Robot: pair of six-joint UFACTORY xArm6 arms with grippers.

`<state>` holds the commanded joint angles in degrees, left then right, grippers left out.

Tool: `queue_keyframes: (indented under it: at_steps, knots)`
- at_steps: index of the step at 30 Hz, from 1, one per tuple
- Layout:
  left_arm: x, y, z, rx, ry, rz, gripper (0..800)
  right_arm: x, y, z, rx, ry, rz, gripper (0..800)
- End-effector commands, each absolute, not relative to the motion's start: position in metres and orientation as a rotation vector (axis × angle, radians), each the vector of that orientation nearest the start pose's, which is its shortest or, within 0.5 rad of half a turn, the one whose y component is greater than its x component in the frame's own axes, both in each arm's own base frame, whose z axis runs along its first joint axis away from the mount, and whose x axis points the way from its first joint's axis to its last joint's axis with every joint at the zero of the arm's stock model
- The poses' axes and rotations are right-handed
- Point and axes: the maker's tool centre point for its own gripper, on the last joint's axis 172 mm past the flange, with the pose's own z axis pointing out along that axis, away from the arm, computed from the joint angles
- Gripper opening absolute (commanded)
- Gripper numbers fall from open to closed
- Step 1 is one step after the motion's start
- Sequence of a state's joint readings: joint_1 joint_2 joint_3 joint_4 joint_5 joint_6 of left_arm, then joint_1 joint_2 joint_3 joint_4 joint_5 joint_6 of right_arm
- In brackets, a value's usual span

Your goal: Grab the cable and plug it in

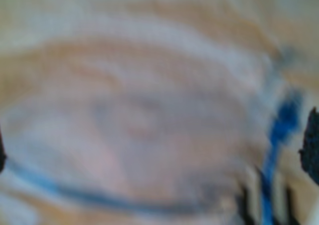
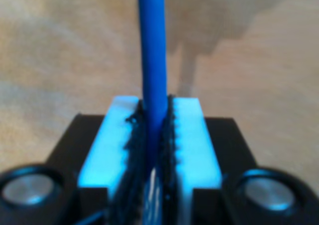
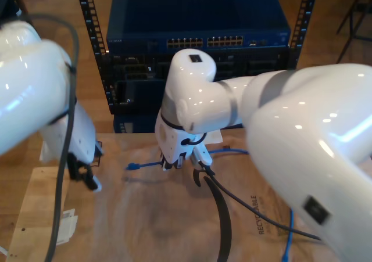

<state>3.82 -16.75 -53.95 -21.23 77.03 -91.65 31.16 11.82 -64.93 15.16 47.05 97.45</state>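
Clearly, my second claw [image 2: 155, 135] was closed on the cable [image 2: 152, 50]: its two white pads [image 2: 107, 145] pressed against the blue strand from both sides, with no gap beside it, and the strand ran straight out ahead from between them over the brown packaging [image 2: 60, 60].

From the exterior view, that claw [image 3: 173, 163] hung near the middle of the surface [image 3: 145, 215], under a large white arm [image 3: 279, 134] reaching in from that view's right. The cable [image 3: 148, 165] ran out toward that view's left from the claw, and its plug [image 3: 132, 167] lay or hovered just over the brown packaging; I could not tell which. More blue cable showed behind the claw toward that view's right, and another stretch near the lower right of that view.

My first claw's camera was badly blurred. It showed the blue cable [image 1: 279, 135] curving across brown packaging, with dark shapes at the edges, so I could not tell how that claw's jaws stood or whether they touched anything. It rode on my left arm.

My white left arm [image 3: 35, 93] stood at the exterior view's left, its dark tip [image 3: 81, 172] low over the surface edge there. A black cable [image 3: 224, 215] trailed across the brown packaging below the middle arm. Behind the surface stood a rack [image 3: 197, 41] of dark blue network gear with rows of ports. Open brown packaging lay between the plug and the arm at that view's left.
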Motion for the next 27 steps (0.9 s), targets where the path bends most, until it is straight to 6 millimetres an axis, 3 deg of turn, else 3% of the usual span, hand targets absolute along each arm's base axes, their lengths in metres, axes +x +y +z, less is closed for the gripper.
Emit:
queue_keyframes:
  at_steps: [4,8,11,14,16,18,23,27]
  knots:
    - [0.382,-0.102,0.285,1.727,2.151,-0.643,800,0.425,0.261,0.170,-2.169,1.953,0.267,1]
    - [0.364,-0.140,0.315,1.751,1.987,-0.862,799,0.410,0.226,0.229,-1.939,2.052,0.429,1]
    - [0.360,-0.146,0.339,1.674,1.907,-1.010,798,0.399,0.237,0.280,-1.794,2.012,0.550,1]
    - [0.379,-0.142,0.373,1.452,1.787,-1.182,794,0.388,0.245,0.315,-1.742,1.962,0.601,1]
    - [0.397,-0.126,0.388,1.339,1.702,-1.193,793,0.381,0.248,0.335,-1.734,1.924,0.596,1]
    - [0.404,-0.114,0.390,1.301,1.691,-1.178,793,0.378,0.250,0.343,-1.733,1.906,0.593,1]
    - [0.398,-0.117,0.391,1.312,1.673,-1.207,792,0.366,0.258,0.349,-1.755,1.887,0.638,1]
    - [0.382,-0.124,0.396,1.355,1.615,-1.260,756,0.355,0.284,0.362,-1.753,1.831,0.701,1]
